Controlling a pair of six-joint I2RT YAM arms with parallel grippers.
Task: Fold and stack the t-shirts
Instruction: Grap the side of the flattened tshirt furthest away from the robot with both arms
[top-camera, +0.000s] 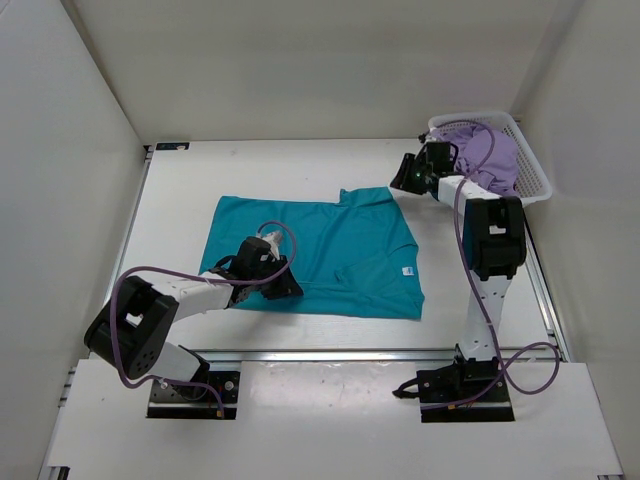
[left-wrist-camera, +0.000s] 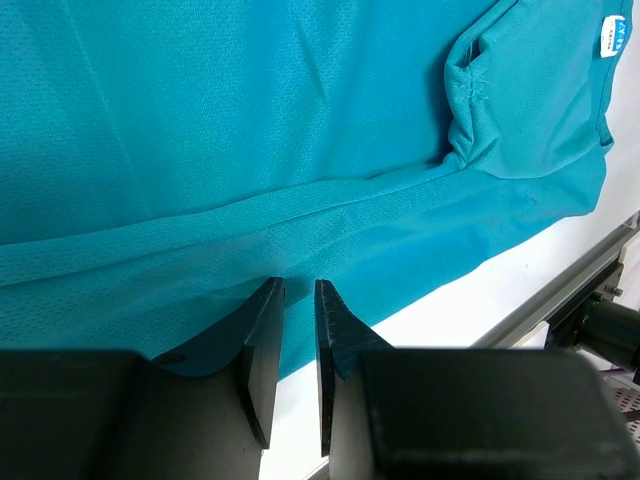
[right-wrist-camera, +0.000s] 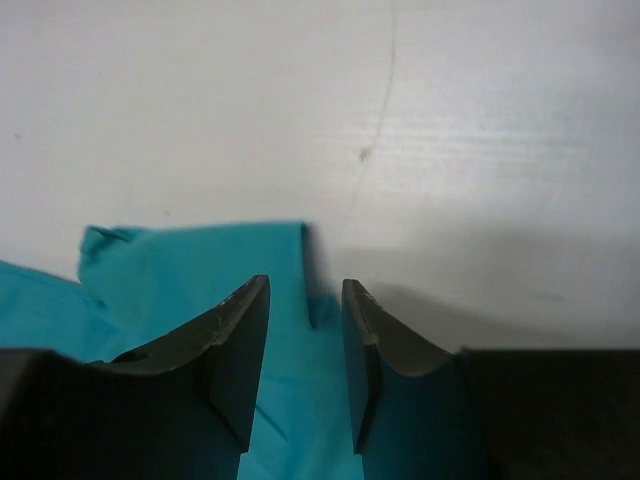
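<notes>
A teal t-shirt (top-camera: 330, 250) lies spread flat on the white table, with a white label (top-camera: 407, 271) near its right edge. My left gripper (top-camera: 287, 285) sits low at the shirt's near hem; in the left wrist view its jaws (left-wrist-camera: 298, 285) stand a narrow gap apart over the teal cloth (left-wrist-camera: 250, 120), with nothing seen between them. My right gripper (top-camera: 400, 180) hovers at the shirt's far right sleeve corner. In the right wrist view it (right-wrist-camera: 305, 285) is open above the teal sleeve edge (right-wrist-camera: 180, 270), gripping nothing. A lavender t-shirt (top-camera: 480, 150) is bunched in the basket.
A white mesh basket (top-camera: 535, 165) stands at the back right corner, just behind the right arm. White walls close in the table on three sides. A metal rail (left-wrist-camera: 560, 300) runs along the table's near edge.
</notes>
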